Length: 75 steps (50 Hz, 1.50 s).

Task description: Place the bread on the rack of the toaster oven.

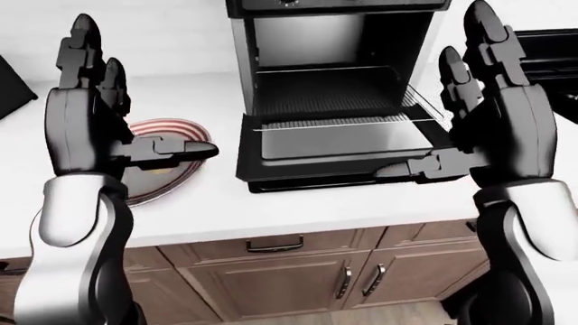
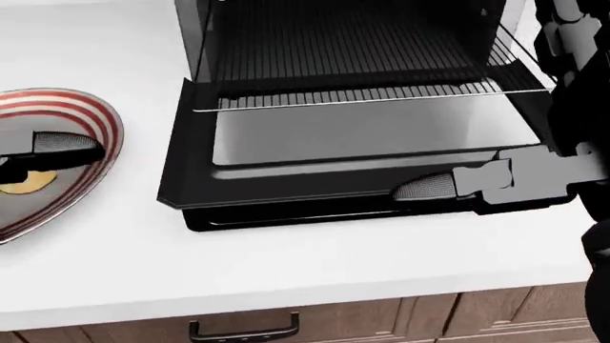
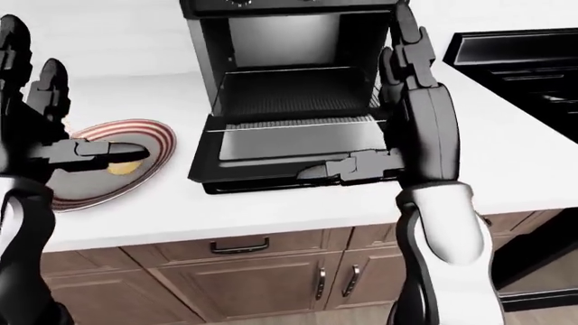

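Here the bread point(image 3: 124, 166) is lying on the red-striped plate point(image 3: 144, 132), which is sitting on the white table point(image 1: 298, 210) just left of the toaster oven point(image 1: 334, 88) in the eye views. The left robot hand point(image 1: 90, 115) is hanging upright over the plate with its fingers spread apart and gripping nothing; its thumb is jutting sideways across the bread, so the bread is lying below and slightly to the right of that palm. The right robot hand point(image 3: 411, 101) is likewise standing open and empty, beside the oven's right edge, with its thumb reaching over the lowered door point(image 2: 343, 161). The left one is looking clearly the nearer to the bread, so the pickup is probably falling to it, followed by a carry rightward to the wire rack point(image 2: 362, 71) inside the open cavity. Most of the bread is being hidden by the left thumb; only a yellowish sliver is showing, so its long axis cannot be told. The head view is cutting off both palms.
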{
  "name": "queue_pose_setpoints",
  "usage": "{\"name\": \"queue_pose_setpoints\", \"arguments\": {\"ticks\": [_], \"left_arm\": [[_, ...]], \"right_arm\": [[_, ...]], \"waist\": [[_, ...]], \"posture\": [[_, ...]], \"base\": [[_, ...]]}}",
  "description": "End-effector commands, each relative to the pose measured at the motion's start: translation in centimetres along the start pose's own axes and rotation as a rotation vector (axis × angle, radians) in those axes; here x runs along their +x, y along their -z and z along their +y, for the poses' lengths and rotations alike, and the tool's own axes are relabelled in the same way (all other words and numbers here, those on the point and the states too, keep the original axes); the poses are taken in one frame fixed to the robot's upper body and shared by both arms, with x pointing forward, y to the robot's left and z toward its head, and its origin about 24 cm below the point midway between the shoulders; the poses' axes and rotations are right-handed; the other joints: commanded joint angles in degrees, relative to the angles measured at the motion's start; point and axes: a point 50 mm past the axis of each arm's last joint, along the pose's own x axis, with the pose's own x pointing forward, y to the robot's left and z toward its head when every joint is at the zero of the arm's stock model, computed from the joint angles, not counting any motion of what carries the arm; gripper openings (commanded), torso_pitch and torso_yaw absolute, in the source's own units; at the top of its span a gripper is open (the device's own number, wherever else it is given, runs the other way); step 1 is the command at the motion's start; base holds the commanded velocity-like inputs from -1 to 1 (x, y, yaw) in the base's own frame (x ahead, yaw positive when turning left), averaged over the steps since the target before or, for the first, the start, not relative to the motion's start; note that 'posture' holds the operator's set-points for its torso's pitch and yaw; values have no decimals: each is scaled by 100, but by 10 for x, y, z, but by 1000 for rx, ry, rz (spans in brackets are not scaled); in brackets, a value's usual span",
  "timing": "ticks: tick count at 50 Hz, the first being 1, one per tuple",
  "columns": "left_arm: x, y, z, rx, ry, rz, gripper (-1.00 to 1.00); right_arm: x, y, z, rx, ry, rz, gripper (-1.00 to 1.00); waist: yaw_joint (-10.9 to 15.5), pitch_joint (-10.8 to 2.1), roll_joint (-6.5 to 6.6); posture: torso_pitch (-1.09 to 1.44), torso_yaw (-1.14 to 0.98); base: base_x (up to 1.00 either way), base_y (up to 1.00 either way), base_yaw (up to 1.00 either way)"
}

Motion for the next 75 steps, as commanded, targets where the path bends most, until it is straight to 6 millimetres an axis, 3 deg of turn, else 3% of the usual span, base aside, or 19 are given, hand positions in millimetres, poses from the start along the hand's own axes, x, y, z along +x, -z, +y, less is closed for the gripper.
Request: {"name": "queue_pose_setpoints", "arguments": {"ticks": [1,4,6,11,18,23,25,30,33,35,36,38,43,46,47,53,63,68,75], "left_arm": [[0,-14,4,12,-25,-72,100],[0,-15,1,13,-20,-72,100],[0,-15,1,15,-18,-72,100],[-1,-13,0,18,-14,-68,100],[-1,-8,-1,21,-13,-61,100],[-2,-6,-2,20,-10,-57,100],[-2,-6,-3,21,-8,-56,100],[-2,-5,-4,26,-6,-56,100],[-2,-5,-6,31,-1,-53,100],[-1,-7,-6,32,-1,-54,100],[-1,-8,-6,32,0,-55,100],[-1,-8,-7,35,2,-54,100],[-2,-9,-9,43,9,-55,100],[-2,-9,-8,37,10,-53,100],[-2,-9,-8,36,9,-53,100],[-3,-7,-9,42,18,-53,100],[-3,-6,-11,46,19,-51,100],[-2,-4,-10,54,15,-48,100],[-3,-3,-10,55,18,-46,100]], "right_arm": [[-2,-11,0,-4,-4,-70,100],[-5,-9,-1,0,-1,-69,100],[-7,-8,-2,2,2,-67,100],[-10,-8,-3,5,9,-67,100],[-10,-3,-1,9,7,-60,100],[-10,-1,0,4,4,-53,100],[-11,-1,-1,4,5,-52,100],[-13,-3,-2,6,5,-54,100],[-14,-2,-2,10,6,-54,100],[-13,-1,-2,10,5,-55,100],[-13,-1,-1,9,5,-55,100],[-13,0,-1,12,5,-54,100],[-14,2,-3,43,12,-55,100],[-15,0,-3,48,11,-62,100],[-15,0,-3,45,10,-62,100],[-16,1,-2,42,11,-61,100],[-19,3,-4,36,21,-62,100],[-20,4,-3,42,22,-63,100],[-19,4,-3,29,17,-54,100]], "waist": [[11,-46,9],[-32,63,244],[-59,-44,638],[-13,6,360],[-29,160,202],[39,3,-190],[35,100,-48],[37,26,40],[-23,104,270],[-49,-7,618],[8,43,444],[6,79,513],[54,200,194],[134,55,-165],[133,113,-25],[51,6,108],[26,-137,140],[51,108,75],[43,-129,128]], "posture": [[0,0],[0,0],[0,0],[0,0],[0,0],[0,0],[0,0],[0,0],[0,0],[0,0],[0,0],[0,0],[0,0],[0,0],[0,0],[0,0],[0,0],[0,0],[0,0]], "base": [[1,30,0],[2,30,0],[3,30,0],[3,24,0],[3,0,0],[4,1,0],[14,6,0],[19,7,0],[20,7,0],[20,6,0],[20,7,0],[20,7,0],[16,2,0],[0,0,0],[0,0,0],[0,0,0],[1,0,0],[8,1,0],[4,0,0]]}}
